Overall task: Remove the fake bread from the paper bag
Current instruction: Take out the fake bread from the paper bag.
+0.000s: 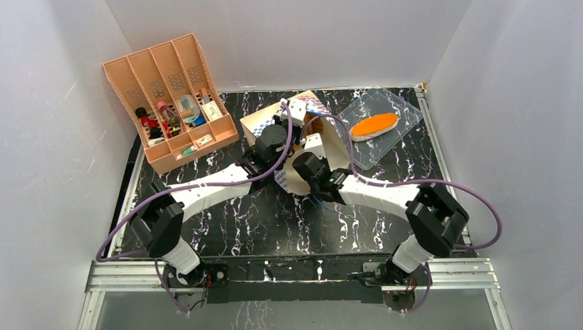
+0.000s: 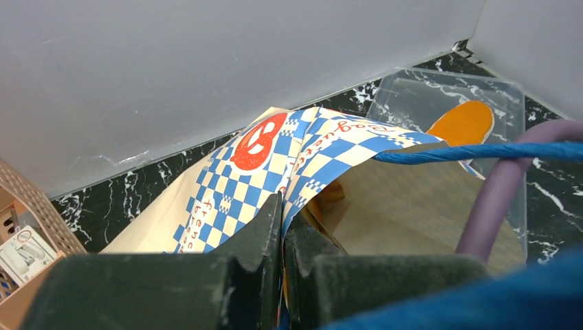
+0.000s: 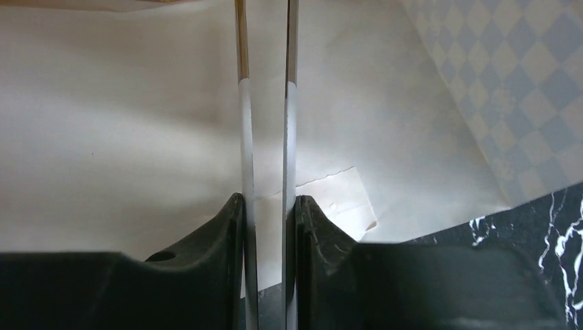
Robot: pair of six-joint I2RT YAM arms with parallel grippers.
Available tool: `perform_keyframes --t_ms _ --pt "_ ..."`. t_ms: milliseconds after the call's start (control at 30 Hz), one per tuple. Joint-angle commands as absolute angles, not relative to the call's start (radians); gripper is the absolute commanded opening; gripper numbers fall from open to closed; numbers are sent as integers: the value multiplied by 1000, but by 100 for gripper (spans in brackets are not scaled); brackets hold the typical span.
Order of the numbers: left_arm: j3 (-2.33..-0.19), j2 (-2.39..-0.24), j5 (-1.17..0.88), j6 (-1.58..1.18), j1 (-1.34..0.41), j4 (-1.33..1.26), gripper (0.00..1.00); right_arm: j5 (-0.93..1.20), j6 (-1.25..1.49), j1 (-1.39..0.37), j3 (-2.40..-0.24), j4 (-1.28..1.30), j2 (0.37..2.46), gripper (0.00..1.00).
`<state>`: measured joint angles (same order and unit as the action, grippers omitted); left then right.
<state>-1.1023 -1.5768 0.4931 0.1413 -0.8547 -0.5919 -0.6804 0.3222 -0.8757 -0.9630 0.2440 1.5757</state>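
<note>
The paper bag [image 1: 256, 122] lies on its side at mid-table, its mouth toward the arms. In the left wrist view my left gripper [image 2: 284, 206] is shut on the bag's [image 2: 323, 148] blue-and-white checkered rim, holding it up. Something small and orange-brown [image 2: 331, 194] shows just inside; I cannot tell what it is. My right gripper [image 3: 268, 199] is shut on metal tongs [image 3: 245, 124]. Their two arms reach into the bag's pale inside [image 3: 124, 124], with the tips out of frame. One piece of fake bread, a long orange-topped loaf [image 1: 374, 126], lies in the clear tray [image 1: 405, 110].
An orange slotted organiser [image 1: 172, 103] with small items stands at the back left. The clear tray [image 2: 412, 96] sits at the back right near the wall. A blue cord handle [image 2: 481, 152] and a purple cable cross the left wrist view. White walls enclose the black marbled table.
</note>
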Motion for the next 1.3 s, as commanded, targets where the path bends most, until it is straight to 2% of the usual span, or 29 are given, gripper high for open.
perform_keyframes --t_ms 0,500,867,1267 --pt "-1126 -1600 519 141 -870 -581 0 -685 338 -877 -964 196 1418 0" --pt "-1318 -1750 703 247 -868 -575 0 -616 391 -982 -989 430 1208 0" --pt "-1346 -1749 737 291 -794 -564 0 -860 612 -1230 -1080 742 1052 0" --pt "-1326 -1755 695 239 -674 -492 0 -983 746 -1298 -1156 916 960 0"
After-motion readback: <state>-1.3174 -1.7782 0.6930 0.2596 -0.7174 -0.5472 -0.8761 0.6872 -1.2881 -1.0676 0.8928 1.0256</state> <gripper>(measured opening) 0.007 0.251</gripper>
